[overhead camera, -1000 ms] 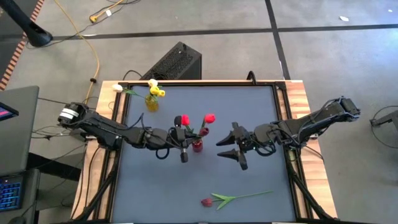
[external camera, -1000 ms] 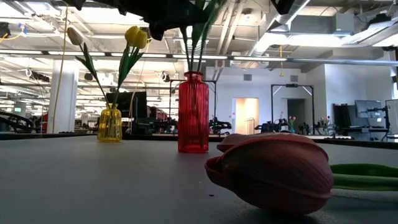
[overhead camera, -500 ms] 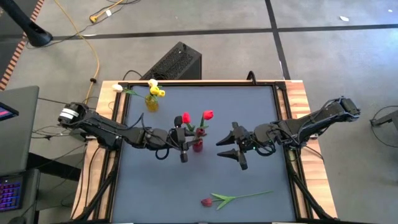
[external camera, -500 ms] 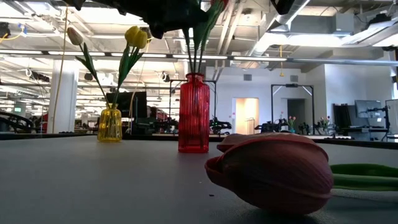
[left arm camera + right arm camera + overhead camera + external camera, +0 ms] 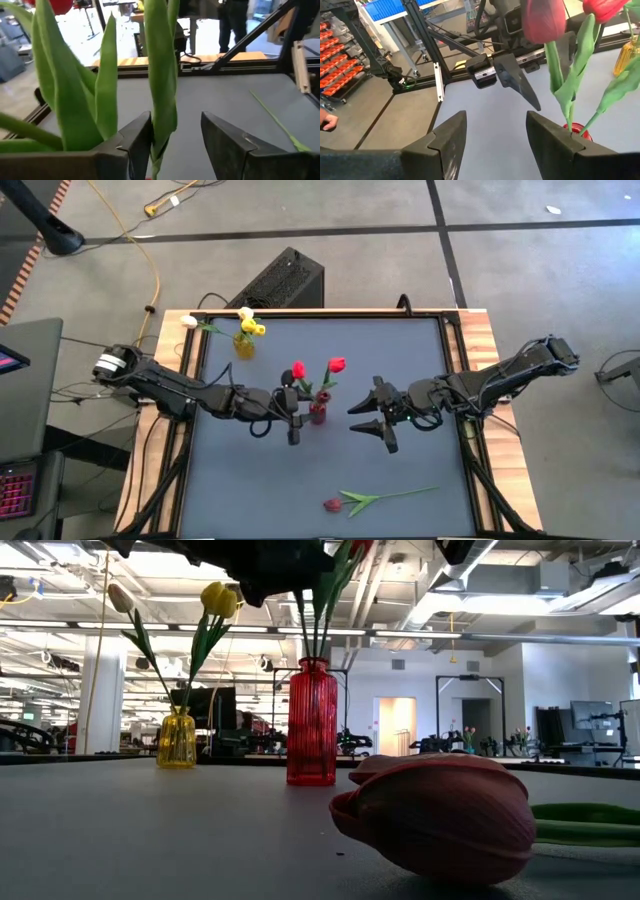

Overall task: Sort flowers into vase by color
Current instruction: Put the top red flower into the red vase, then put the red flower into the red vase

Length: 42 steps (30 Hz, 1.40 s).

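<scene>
Nearest the front edge of the surface [image 5: 220, 480], a maroon tulip [image 5: 334, 505] lies flat w/ its stem pointing right, untouched and not yet sorted. Mid-surface stands the red vase [image 5: 317, 415] w/ three red tulips [image 5: 337, 365] in it. The left pincer [image 5: 292, 426] sits just beside the vase on its left; in the left wrist view its fingers are spread apart w/ a green stem [image 5: 161, 75] between them, prob. not gripped, though contact on one finger can't be ruled out. Vs 1 s ago the left pincer has backed slightly away from the vase & the left red head has shifted a bit toward the far side, so the flower looks just let go into the vase: red placement seems done. The right pincer [image 5: 372, 420] hovers right of the vase, released & empty, unchanged. Farthest back, the yellow vase [image 5: 243, 344] holds yellow & cream-white tulips [image 5: 248, 322], same as before. Maroon tulip is likely next.
</scene>
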{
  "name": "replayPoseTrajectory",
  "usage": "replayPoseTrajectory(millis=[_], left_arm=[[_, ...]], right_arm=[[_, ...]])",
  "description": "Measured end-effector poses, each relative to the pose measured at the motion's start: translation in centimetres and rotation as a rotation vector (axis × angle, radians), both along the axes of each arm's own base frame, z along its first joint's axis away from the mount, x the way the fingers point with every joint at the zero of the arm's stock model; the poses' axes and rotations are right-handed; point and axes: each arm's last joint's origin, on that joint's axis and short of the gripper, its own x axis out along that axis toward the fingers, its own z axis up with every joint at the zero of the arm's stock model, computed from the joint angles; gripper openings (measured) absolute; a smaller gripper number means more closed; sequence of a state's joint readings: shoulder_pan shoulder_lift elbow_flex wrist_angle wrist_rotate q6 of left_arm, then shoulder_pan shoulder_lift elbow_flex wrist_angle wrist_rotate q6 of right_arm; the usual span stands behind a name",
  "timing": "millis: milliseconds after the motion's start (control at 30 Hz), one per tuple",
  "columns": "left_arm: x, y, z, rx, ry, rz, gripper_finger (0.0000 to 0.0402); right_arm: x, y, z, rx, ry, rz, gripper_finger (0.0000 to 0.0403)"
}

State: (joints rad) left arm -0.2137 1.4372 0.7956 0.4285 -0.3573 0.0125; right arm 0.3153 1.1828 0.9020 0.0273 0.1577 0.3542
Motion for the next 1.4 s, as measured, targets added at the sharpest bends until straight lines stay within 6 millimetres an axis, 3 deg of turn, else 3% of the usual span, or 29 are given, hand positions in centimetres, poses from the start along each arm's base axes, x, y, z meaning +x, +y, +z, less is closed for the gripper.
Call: replayPoseTrajectory(millis=[133,567,900,1133,1400], left_arm=[[0.0,-0.3,0.0,0.009,0.045,0.047,0.016],[0.3,-0.9,2.9,0.031,0.306,0.053,0.016],[0.0,-1.2,3.1,0.004,0.407,-0.098,0.016],[-0.3,-1.6,3.0,-0.086,0.44,-0.189,0.016],[-2.6,-1.9,3.1,-0.058,0.579,-0.201,0.016]], right_arm=[[0.0,0.0,0.0,0.001,0.0,0.0,0.0232],[0.0,-0.1,0.0,0.002,-0.002,-0.003,0.0232],[0.0,0.1,0.0,0.016,0.002,0.042,0.0232],[-0.4,1.3,0.0,0.057,0.012,0.111,0.0232],[-0.9,3.8,-0.6,0.112,0.059,0.216,0.0232]])
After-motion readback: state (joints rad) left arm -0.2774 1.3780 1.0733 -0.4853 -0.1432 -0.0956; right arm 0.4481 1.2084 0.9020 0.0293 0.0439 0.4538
